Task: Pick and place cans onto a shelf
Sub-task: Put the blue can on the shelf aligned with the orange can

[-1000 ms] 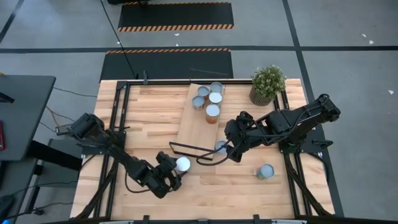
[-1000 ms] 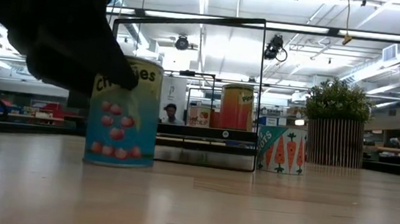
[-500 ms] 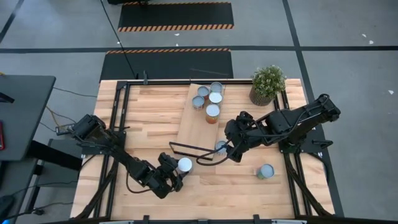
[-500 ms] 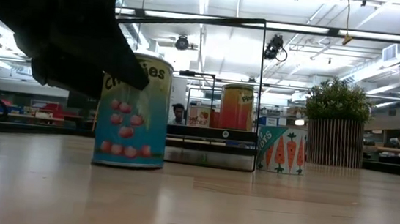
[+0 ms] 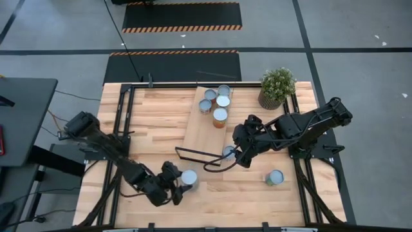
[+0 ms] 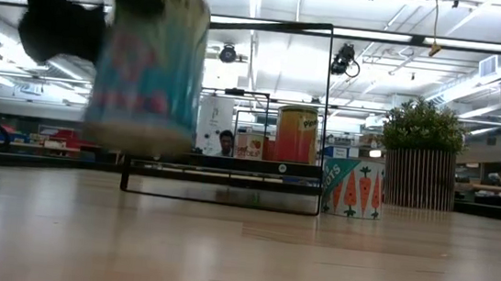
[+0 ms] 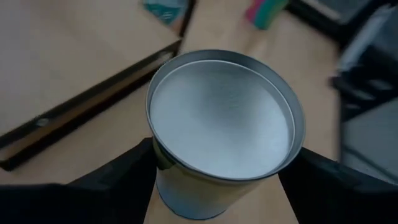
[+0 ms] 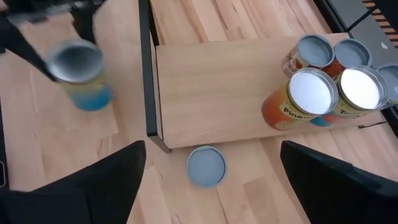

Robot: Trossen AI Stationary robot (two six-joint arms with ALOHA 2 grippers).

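My left gripper (image 5: 179,185) (image 7: 224,152) is shut on a teal can (image 5: 188,177) (image 6: 147,66) with a silver top, in the air over the table's near left part. My right gripper (image 5: 233,156) (image 8: 212,146) hangs open above another can (image 8: 206,166) that stands on the table by the shelf's black frame end (image 8: 147,93). The light-wood shelf (image 5: 203,132) is held up off the table by its black frame. Several cans (image 5: 219,103) (image 8: 329,90) stand on its far end. One more can (image 5: 275,177) stands on the table at the near right. My left gripper pinches the teal can between its two fingers, one on each side of the can (image 7: 165,177), just under the top rim. The fingers slant down from the table's near left side. The can is lifted clear of the table, top up and slightly tilted.
A potted green plant (image 5: 277,87) stands at the far right corner, beside the shelf's far end. The black frame (image 6: 236,102) stands upright at the shelf's near end. Bare tabletop (image 5: 154,116) lies left of the shelf.
My left gripper has risen with the teal can, which stood on the table a second ago and now hangs clear of it, a little tilted. My right gripper has kept its place above the can by the frame.
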